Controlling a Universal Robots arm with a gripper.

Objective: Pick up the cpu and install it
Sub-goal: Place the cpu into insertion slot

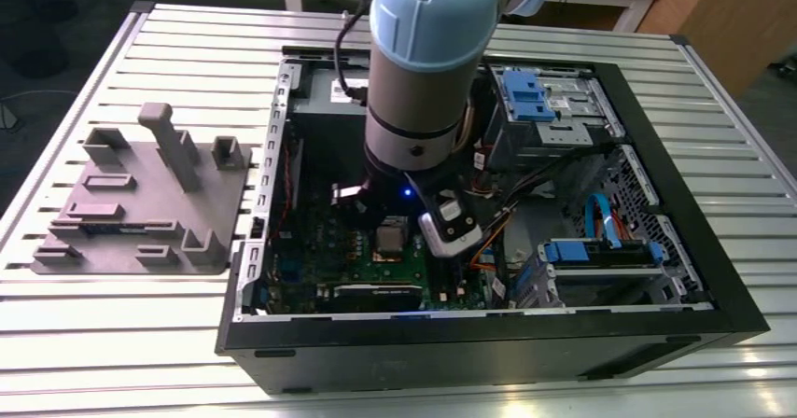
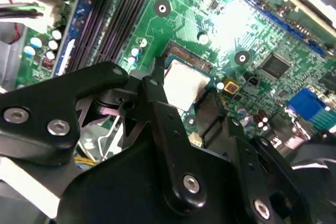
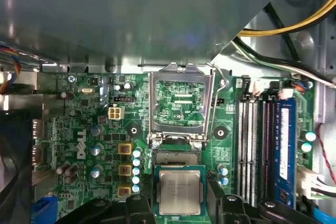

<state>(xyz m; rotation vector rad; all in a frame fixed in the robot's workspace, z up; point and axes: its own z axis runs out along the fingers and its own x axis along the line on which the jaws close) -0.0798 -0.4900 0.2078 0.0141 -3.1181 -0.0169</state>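
Your gripper [image 2: 184,88] clamps the cpu [image 3: 180,192] by two opposite edges, just over the open socket [image 3: 178,157] on the motherboard [image 3: 231,111]. Likely light, stiff, slick-topped and fragile underneath, so hold the edges only.

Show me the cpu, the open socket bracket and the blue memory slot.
cpu [image 3: 180,192]: first wrist view, centre of its silver top.
open socket bracket [image 3: 154,103]: first wrist view, one side rail of its frame.
blue memory slot [image 3: 284,150]: first wrist view, midway along it.
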